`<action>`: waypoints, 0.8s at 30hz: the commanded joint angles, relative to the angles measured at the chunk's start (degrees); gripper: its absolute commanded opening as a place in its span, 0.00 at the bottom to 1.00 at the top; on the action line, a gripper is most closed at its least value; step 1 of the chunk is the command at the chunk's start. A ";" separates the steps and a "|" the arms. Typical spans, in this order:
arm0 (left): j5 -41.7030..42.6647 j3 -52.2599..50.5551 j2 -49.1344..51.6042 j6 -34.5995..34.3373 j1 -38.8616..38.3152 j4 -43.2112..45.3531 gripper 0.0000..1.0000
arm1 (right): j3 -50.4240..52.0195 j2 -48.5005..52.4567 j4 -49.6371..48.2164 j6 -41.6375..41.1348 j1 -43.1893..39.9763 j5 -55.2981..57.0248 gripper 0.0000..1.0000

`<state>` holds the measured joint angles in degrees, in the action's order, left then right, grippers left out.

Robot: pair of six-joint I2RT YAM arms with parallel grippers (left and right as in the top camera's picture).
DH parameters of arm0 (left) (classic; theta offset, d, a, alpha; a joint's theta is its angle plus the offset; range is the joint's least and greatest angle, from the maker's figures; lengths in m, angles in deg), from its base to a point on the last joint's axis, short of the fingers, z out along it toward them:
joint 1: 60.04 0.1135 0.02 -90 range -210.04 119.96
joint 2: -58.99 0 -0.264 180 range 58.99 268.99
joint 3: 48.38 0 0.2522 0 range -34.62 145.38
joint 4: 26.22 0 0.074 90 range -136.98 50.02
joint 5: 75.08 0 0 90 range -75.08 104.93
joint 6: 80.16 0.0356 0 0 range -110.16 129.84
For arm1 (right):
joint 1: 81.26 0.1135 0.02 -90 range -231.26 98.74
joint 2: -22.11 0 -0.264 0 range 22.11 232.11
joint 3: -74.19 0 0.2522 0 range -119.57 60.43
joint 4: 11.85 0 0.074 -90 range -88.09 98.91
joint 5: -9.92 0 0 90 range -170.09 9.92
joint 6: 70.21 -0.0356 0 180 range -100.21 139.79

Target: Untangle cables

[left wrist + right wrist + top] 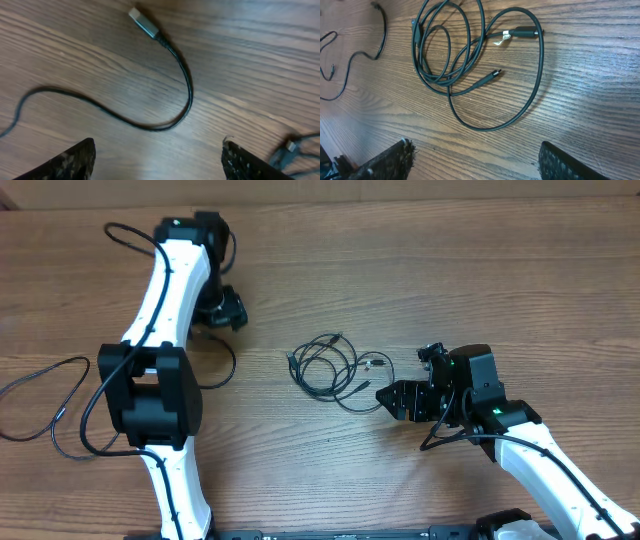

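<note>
**Item:** cables [328,367], thin black cords in overlapping loops at the centre of the table [500,260]. One loose plug end [495,73] lies inside the big outer loop.

**Separate cord** [190,92]: has a silver plug [143,23] and lies beneath the left gripper [157,167], at 10 o'clock from the bundle.

**Fingers:** both grippers are spread wide and hold nothing. The right gripper [475,165] waits at 4 o'clock.

**Handling advice:** pinch the outer loop at its 6 o'clock bend and draw it away slowly, low over the wood. Watch that the inner loops do not drag along.

**Surroundings:** the arm's thicker wiring [68,361] trails at 9 o'clock, well apart. Nothing appears to block the approach.
</note>
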<state>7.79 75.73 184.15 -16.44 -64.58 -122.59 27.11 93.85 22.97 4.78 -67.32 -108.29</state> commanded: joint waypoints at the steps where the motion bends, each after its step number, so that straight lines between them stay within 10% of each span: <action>1: -0.72 -4.85 0.20 -2.23 -0.48 2.71 0.80 | -0.57 0.02 -0.09 -0.17 0.20 0.11 0.78; 15: 7.50 -22.23 0.20 8.46 -0.48 22.86 0.81 | -0.57 0.02 0.31 -0.17 0.20 0.11 0.78; 24: 7.65 -22.91 0.20 8.57 -0.52 22.56 0.52 | -0.57 0.02 0.31 -0.17 0.20 0.13 0.78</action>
<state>15.42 55.03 182.84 -9.12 -64.58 -99.40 27.11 93.85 23.58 4.76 -67.32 -108.18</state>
